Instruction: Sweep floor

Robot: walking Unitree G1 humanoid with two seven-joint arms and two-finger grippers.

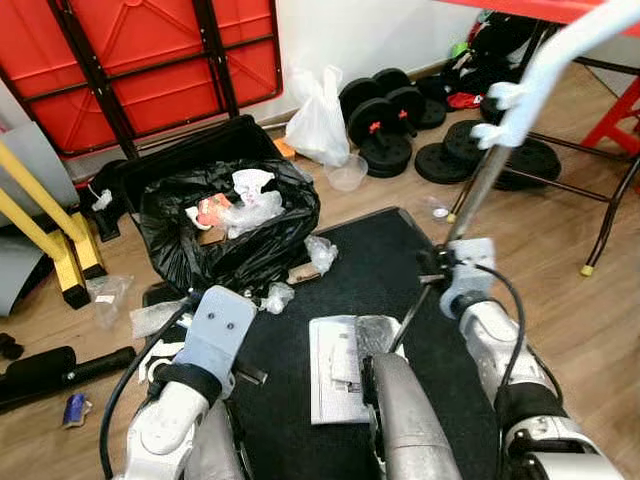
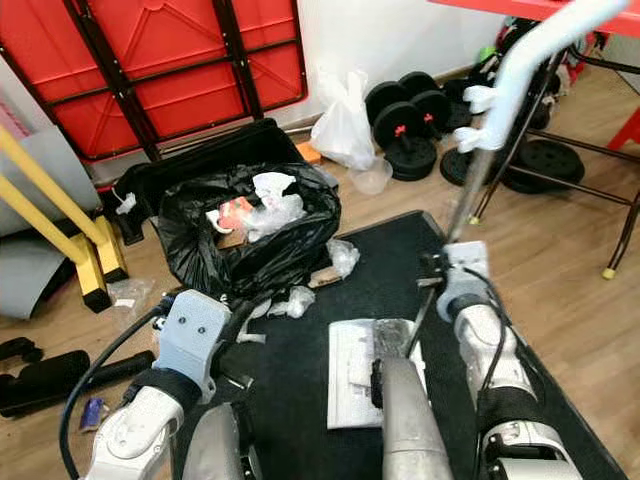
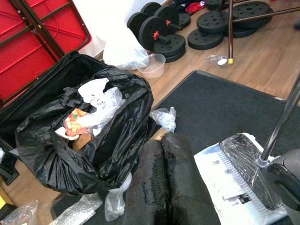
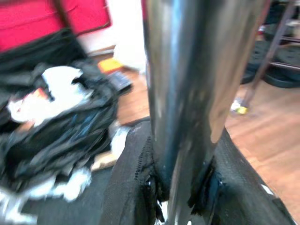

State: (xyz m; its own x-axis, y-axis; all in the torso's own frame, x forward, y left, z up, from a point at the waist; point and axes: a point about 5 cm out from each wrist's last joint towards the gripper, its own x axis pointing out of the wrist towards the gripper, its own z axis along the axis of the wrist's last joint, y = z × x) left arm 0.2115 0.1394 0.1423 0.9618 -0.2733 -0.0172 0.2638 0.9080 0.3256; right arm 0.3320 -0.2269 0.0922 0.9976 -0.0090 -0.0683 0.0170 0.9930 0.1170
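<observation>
Beside the black mat's [image 1: 400, 260] far-left corner sits an open black trash bag [image 1: 235, 240] stuffed with crumpled paper and plastic, with loose plastic scraps [image 1: 322, 252] lying against its near side and on the wood floor [image 1: 560, 300]. Behind the bag a red folded table [image 1: 150, 60] leans on the wall; a white plastic bag [image 1: 320, 120], a clear cup [image 1: 348, 172] and dumbbells with weight plates [image 1: 390, 125] crowd the far edge, and dark table legs [image 1: 610, 215] stand to the right.

On the mat, the right gripper [image 4: 180, 187] is clamped around a metal broom pole [image 1: 470, 205] whose white upper handle [image 1: 560, 55] runs out of the top corner. The pole slants down to a pale sweeper head [image 1: 345, 365] near the robot's body, partly hidden by a silver limb. The left gripper [image 3: 163, 187] hovers between bag and sweeper head, its fingers pressed together, holding nothing. Open mat lies ahead; the left side is cluttered with yellow posts [image 1: 60, 240] and dark objects.
</observation>
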